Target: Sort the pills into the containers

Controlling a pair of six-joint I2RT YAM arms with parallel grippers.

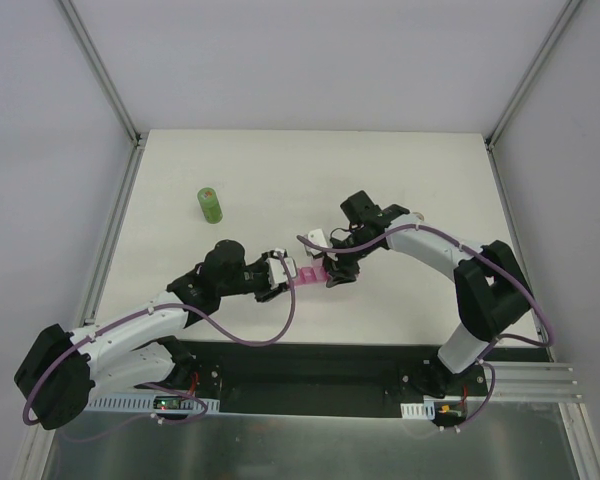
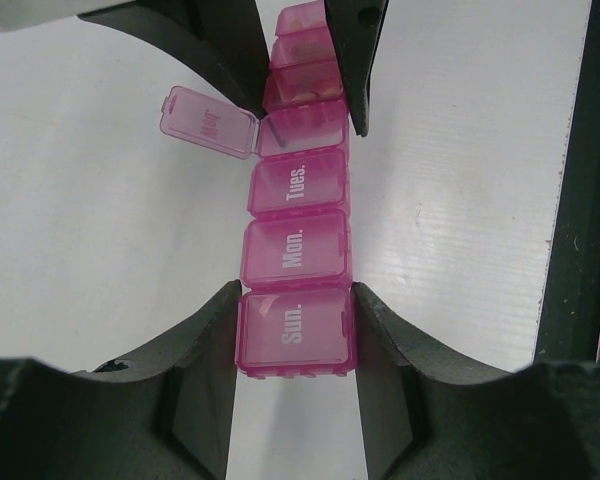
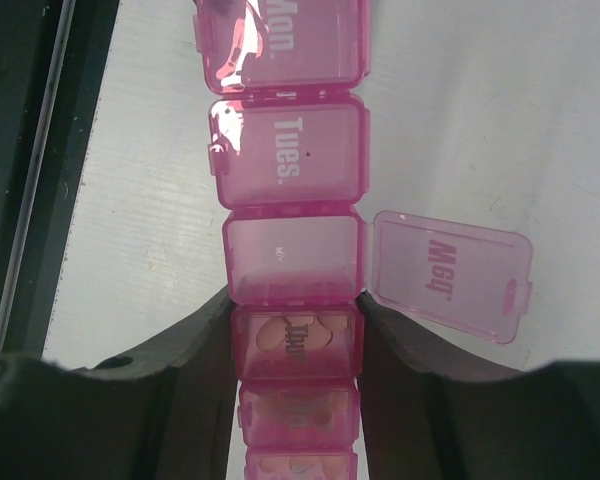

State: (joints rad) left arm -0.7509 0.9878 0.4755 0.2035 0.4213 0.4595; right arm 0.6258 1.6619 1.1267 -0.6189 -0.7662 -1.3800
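The pink containers [image 1: 310,272] are held up over mid-bench [image 1: 400,170]. The Sun. end is clenched by the left claw [image 2: 295,330] and the Thur. box is gripped by the right claw [image 3: 295,340]. The Wed. lid [image 3: 450,275] is flipped open, and that box looks empty. Pale pills [image 3: 280,335] are seen under Thur. and beyond. Sun.–Tues. look empty. A green bottle [image 1: 211,205] is stood at 10 o'clock.

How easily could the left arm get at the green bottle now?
Probably not straight away: the left gripper is clamped on the Sun. end of the pink pill organizer. Bare table lies between it and the green bottle, so after letting go the way looks free.
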